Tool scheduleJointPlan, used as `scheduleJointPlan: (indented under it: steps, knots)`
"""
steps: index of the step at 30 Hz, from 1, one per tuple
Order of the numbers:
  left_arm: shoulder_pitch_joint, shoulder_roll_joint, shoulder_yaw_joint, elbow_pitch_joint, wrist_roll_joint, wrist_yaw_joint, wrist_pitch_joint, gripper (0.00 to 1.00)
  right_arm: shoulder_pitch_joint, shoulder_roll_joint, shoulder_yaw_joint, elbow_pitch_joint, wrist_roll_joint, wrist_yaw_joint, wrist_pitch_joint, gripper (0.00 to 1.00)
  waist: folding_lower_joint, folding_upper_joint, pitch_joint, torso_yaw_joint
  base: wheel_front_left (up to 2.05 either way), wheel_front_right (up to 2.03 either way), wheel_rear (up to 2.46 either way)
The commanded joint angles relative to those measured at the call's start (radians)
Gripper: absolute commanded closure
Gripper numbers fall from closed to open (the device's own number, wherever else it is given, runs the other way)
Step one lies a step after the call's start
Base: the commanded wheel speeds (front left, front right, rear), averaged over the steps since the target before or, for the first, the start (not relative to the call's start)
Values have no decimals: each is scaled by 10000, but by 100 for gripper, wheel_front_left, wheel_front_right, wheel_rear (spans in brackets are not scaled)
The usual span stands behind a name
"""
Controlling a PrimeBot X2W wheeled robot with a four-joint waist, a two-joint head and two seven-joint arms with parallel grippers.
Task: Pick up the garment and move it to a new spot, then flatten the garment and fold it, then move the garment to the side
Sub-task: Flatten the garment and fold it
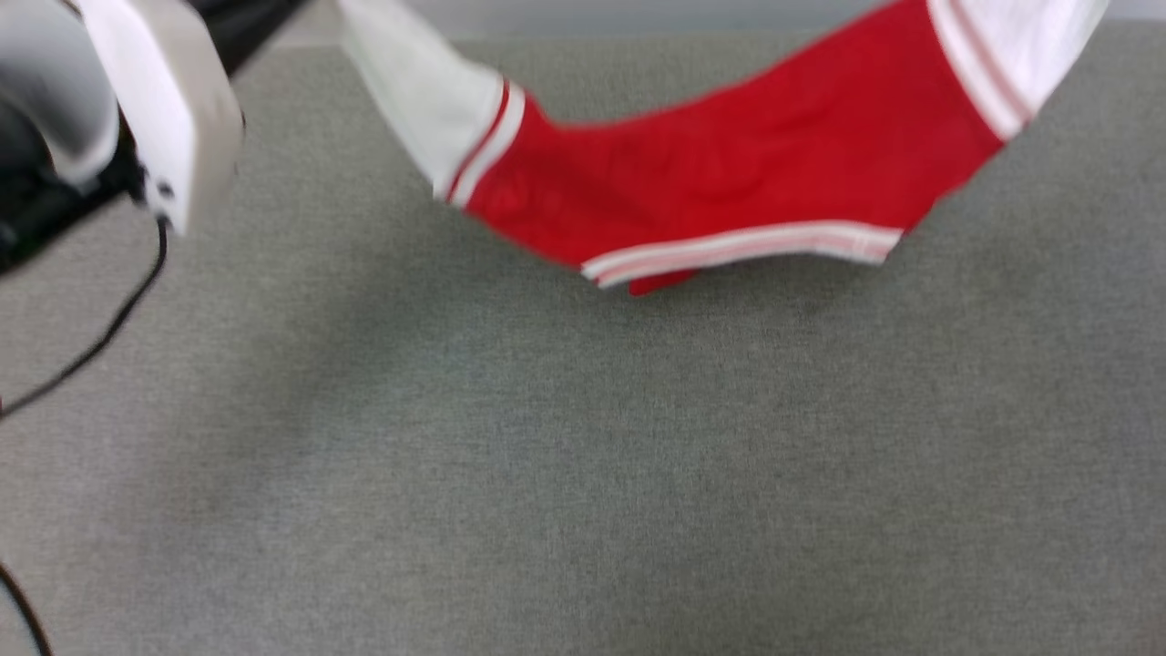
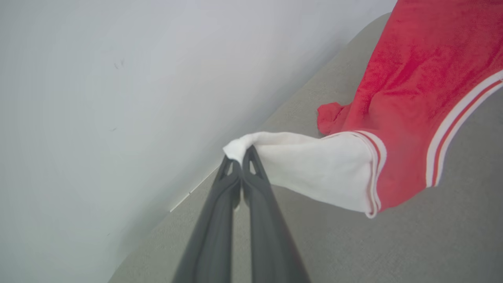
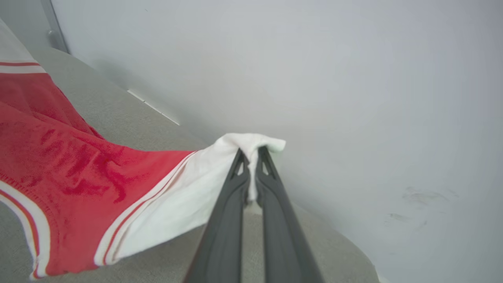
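Note:
The garment (image 1: 710, 173), red with white sleeves and striped trim, hangs stretched in the air above the grey table (image 1: 583, 456), sagging in the middle. Its lettering does not show from this side. My left gripper (image 2: 240, 154) is shut on the end of one white sleeve (image 2: 314, 173). My right gripper (image 3: 251, 151) is shut on the end of the other white sleeve (image 3: 188, 204). A lower red corner (image 2: 330, 118) of the garment hangs below the striped trim.
A pale grey wall (image 2: 118, 98) runs close behind the table's far edge. My left arm's pale forearm (image 1: 155, 100) fills the upper left of the head view, with a black cable (image 1: 109, 328) trailing over the table's left part.

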Motion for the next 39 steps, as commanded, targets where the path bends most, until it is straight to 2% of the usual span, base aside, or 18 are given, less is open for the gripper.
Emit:
scheduleJointPlan:
  steps: [1, 7, 13, 18, 24, 31, 39]
  knots:
    - [-554, -229, 210, 252, 121, -30, -35, 100, -645, 291, -302, 256, -288, -6, 106, 100, -1, 0, 444, -79, 0, 0, 0]
    - [-2523, -1114, 772, 1486, 495, -162, -219, 100, -2843, 1215, -1092, 1423, -1629, -6, 303, 100, -1, 0, 1674, -137, 0, 0, 0]
    - [-4521, -1827, 1548, 2872, 668, -226, -756, 100, -5183, 2173, -1694, 2549, -2917, -6, -93, 100, -1, 0, 2818, -257, 0, 0, 0]
    - [-6026, -2310, 1960, 3913, 879, -280, -1436, 100, -6844, 2735, -1991, 3435, -3728, -6, -578, 100, -1, 0, 3367, -243, 0, 0, 0]
    - [-7028, -2683, 2043, 4827, 1032, -330, -2055, 100, -8132, 3216, -1851, 4343, -4310, -6, -1235, 100, -1, 0, 3649, -161, 0, 0, 0]
    - [-6666, -2623, 1668, 5285, 1018, -347, -2651, 100, -7943, 3507, -1163, 5325, -4274, -6, -1980, 100, -1, 0, 3691, -18, 0, 0, 0]
    - [-4386, -2246, 822, 5222, 442, -347, -3704, 100, -5880, 3886, 76, 6147, -3733, -6, -3298, 100, -1, 0, 2950, -116, 0, 0, 0]
